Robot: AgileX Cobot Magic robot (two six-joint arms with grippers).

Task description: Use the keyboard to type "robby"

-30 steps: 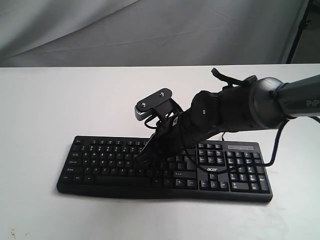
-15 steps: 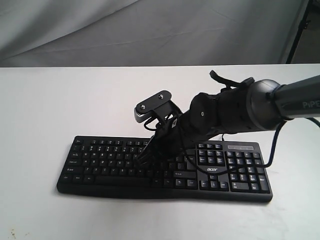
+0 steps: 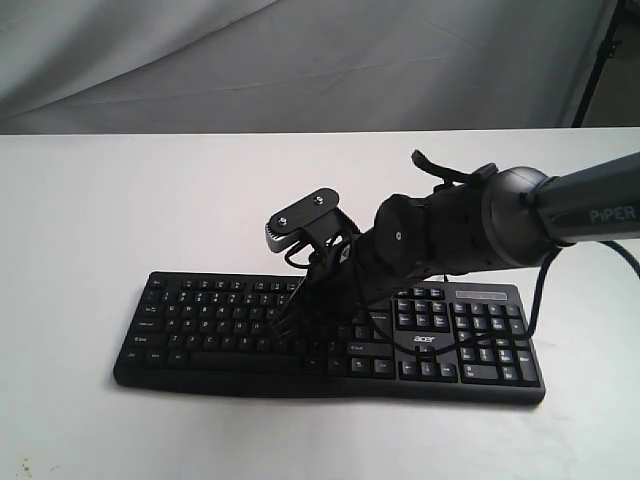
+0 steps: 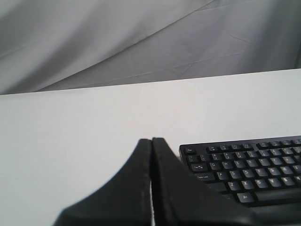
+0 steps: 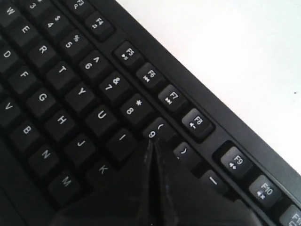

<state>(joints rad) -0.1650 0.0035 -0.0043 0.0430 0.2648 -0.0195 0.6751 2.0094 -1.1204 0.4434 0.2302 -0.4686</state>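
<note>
The keyboard (image 3: 200,320) lies across the near middle of the white table (image 3: 80,250). From outside, the right gripper (image 3: 290,318) dips among the middle keys and is lost in the black. Its wrist camera shows jaws pressed together, tip beside the 9 key. Only the other wrist camera shows the left gripper (image 4: 151,141), jaws together, off the keyboard's left end.

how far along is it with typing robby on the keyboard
Done: cannot tell; no screen shows, and the keys keep no record. In hand: the right gripper, jaws shut, points down at the keyboard beside the I key and 9 key, likely at O, which it hides. The left gripper, also shut, hangs beside the keyboard's end. Left: probably b, b, y.
</note>
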